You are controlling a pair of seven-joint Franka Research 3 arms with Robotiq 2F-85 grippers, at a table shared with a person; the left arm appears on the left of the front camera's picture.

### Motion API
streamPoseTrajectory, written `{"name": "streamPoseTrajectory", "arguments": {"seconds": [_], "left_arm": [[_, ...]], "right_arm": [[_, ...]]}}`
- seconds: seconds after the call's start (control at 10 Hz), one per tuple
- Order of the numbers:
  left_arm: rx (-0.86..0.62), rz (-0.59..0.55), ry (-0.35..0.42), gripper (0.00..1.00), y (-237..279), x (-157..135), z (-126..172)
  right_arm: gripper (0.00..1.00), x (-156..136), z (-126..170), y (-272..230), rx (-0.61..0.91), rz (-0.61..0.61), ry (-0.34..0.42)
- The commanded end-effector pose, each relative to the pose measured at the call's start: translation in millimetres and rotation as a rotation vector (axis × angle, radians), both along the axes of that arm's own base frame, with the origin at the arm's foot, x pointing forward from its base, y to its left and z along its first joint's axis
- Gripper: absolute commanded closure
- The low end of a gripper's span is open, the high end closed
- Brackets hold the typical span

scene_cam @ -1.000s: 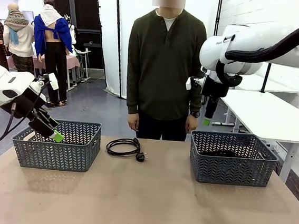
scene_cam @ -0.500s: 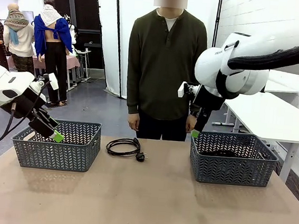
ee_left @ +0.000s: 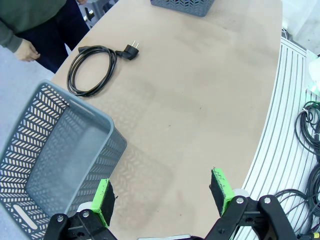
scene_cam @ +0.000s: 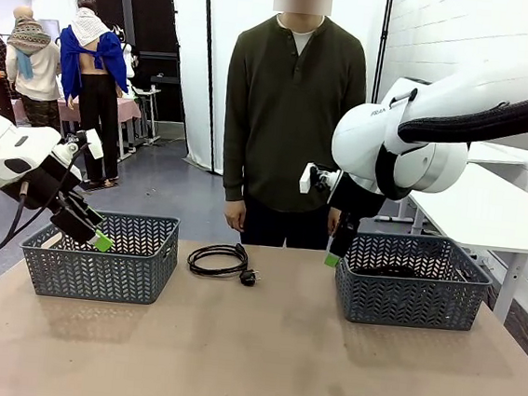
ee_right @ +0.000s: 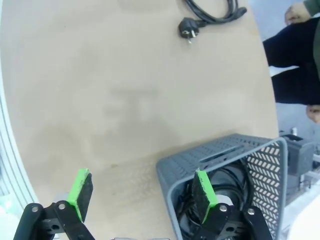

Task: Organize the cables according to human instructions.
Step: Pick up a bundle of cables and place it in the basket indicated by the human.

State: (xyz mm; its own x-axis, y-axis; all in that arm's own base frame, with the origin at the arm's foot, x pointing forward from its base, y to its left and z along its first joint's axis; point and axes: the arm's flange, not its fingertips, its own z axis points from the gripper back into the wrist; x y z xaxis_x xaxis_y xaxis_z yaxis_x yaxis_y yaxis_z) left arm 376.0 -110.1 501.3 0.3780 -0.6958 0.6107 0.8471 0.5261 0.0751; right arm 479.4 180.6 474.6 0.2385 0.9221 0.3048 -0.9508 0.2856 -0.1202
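One coiled black cable (scene_cam: pixel 218 259) with a plug lies on the table between two baskets, in front of the person. More cables (scene_cam: pixel 390 269) lie in the right grey basket (scene_cam: pixel 403 303). My right gripper (scene_cam: pixel 333 256) hangs open by that basket's left rim, holding nothing. In the right wrist view the right gripper (ee_right: pixel 143 194) straddles the basket's rim (ee_right: pixel 220 145), with cables (ee_right: pixel 222 182) inside and the loose cable (ee_right: pixel 212 12) far off. My left gripper (scene_cam: pixel 97 236) is open and empty above the left basket (scene_cam: pixel 98 274). The left wrist view has the left gripper (ee_left: pixel 161 200), the cable (ee_left: pixel 92 67) and that basket (ee_left: pixel 75 102).
The person stands at the far edge with both hands (scene_cam: pixel 235 216) down at their sides. The brown table (scene_cam: pixel 250 346) is bare in front of the baskets. A white table (scene_cam: pixel 469 204) stands at the right. Loose wiring hangs past the table's edge (ee_left: pixel 305 150).
My right arm has swung left and down, from over the right basket's back to its left rim. The left arm, the cable and the person have stayed put.
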Motion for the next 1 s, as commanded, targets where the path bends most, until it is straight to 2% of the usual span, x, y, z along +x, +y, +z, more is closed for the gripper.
{"name": "streamPoseTrajectory", "arguments": {"seconds": [0.0, 0.1, 0.9], "left_arm": [[-0.013, -0.023, -0.002, 0.0, 3.3, 1.5, -3.2], [-0.013, -0.023, -0.002, 0.0, 3.3, 1.5, -3.2], [-0.013, -0.023, -0.002, 0.0, 3.3, 1.5, -3.2]], "right_arm": [[0.0, -2.6, -6.2, -7.3, 0.003, 0.06, 0.002], [0.0, 0.0, 0.0, 0.0, 0.0, 0.0, 0.0], [0.0, 0.0, 0.0, 0.0, 0.0, 0.0, 0.0]]}}
